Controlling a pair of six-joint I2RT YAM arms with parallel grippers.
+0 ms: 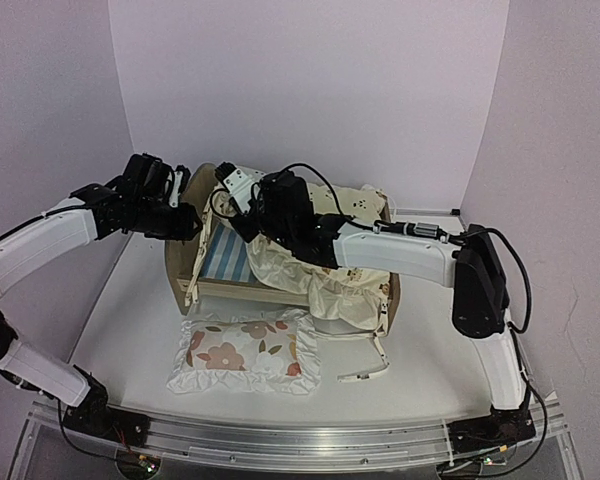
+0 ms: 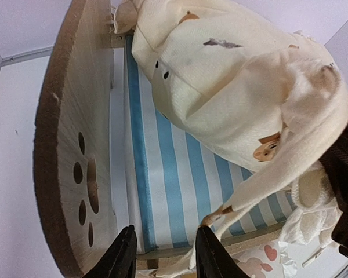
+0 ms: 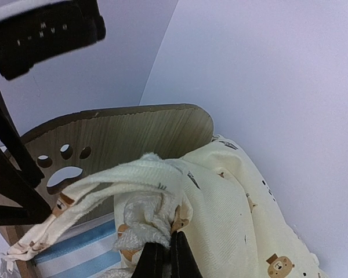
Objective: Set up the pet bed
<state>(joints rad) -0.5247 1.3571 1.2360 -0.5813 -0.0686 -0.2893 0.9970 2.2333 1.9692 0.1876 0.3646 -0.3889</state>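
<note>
The pet bed [image 1: 205,288] is a light-wood frame with a paw-print headboard [image 2: 75,168] and a blue-and-white striped base [image 2: 180,179]. The cream cushion [image 1: 330,285], printed with small animals, lies bunched over the bed's right half, its tie strings [image 2: 261,194] hanging. My right gripper [image 3: 162,255] is shut on a fold of the cushion [image 3: 220,202] and holds it above the base near the headboard [image 3: 122,139]. My left gripper [image 2: 162,255] is open and empty over the bed's near left corner, next to a dangling tie string. In the top view it sits by the headboard [image 1: 185,222].
A white ruffled pillow [image 1: 245,355] with red-brown flowers lies on the table in front of the bed. A loose tie string [image 1: 365,372] trails to its right. Purple walls close in the back and sides.
</note>
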